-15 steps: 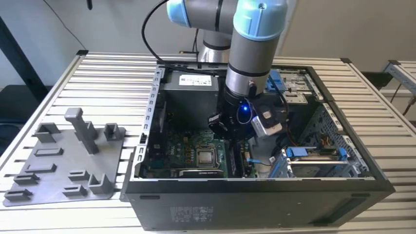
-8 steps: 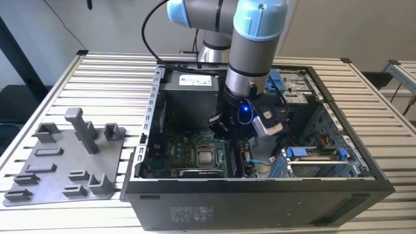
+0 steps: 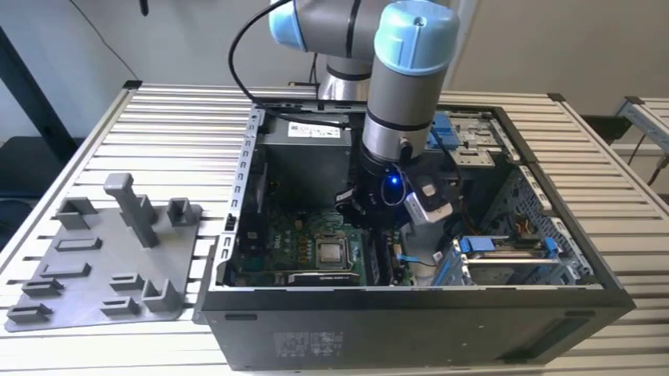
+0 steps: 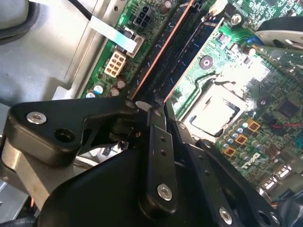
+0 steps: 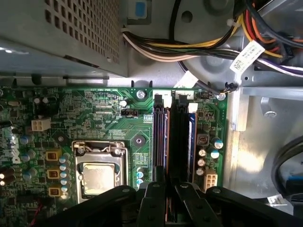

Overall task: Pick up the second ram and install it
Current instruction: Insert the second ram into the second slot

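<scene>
1. Reaching down into the open case [image 3: 418, 294], I have my gripper [image 5: 165, 196] right over the RAM slots [image 5: 180, 137], which lie just right of the CPU socket [image 5: 98, 177] in the first wrist view.
2. My fingers [image 4: 158, 142] are clenched on the ram [image 5: 164, 142], a thin flat board held edge-on with a coppery line along one side; it stands in the slot nearest the CPU socket, in line with the channel.
3. Whether it is fully seated I cannot tell; the white end clips [image 5: 157, 98] sit at the far end.
4. I judge that doing this well means keeping the stick upright and parallel to the slot, pressing evenly along its length and not twisting against the brittle plastic walls.
5. The motherboard [image 5: 94, 118] is matte green, studded with round capacitors; the slots are long, black and glossy.
6. In the exterior view a grey plastic tray [image 3: 99, 266] with posts lies on the ribbed metal table [image 3: 178, 125], left of the case.
</scene>
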